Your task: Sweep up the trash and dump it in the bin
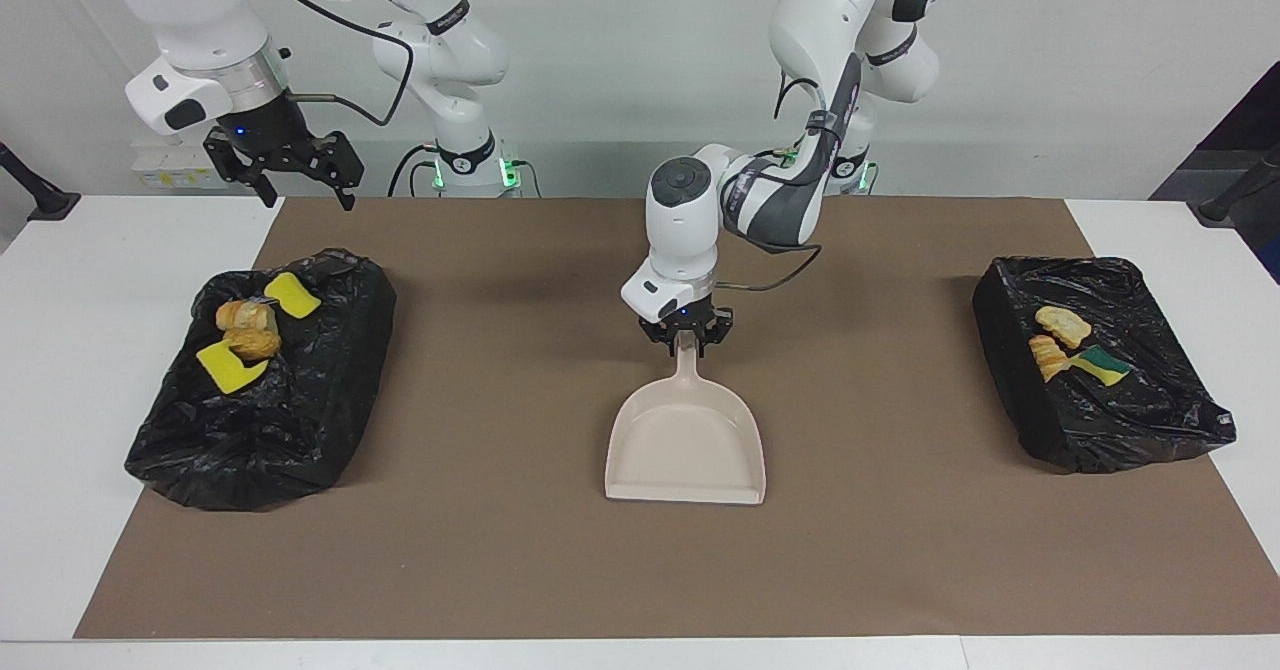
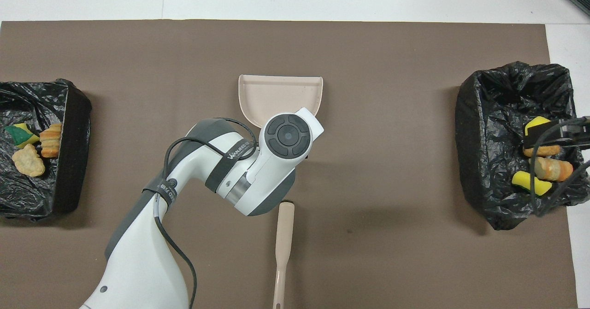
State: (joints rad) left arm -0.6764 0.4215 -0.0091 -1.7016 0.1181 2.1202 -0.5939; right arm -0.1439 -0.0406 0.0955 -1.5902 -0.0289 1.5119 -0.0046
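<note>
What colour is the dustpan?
Beige; the dustpan shows best in the facing view, its handle in the left gripper.

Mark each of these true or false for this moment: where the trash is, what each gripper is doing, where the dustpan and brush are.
1. The left gripper is closed on the dustpan handle. True.
2. The dustpan holds two sponge pieces. False: its pan is empty.
3. All the trash lies in the two black-lined bins, none on the brown mat. True.
4. The right gripper grips the brush. False: it hangs open and empty over the table near the bin at its end; the brush lies on the mat nearer the robots than the dustpan.
5. The dustpan stands inside a bin. False: it is at mid-mat between the bins.
</note>
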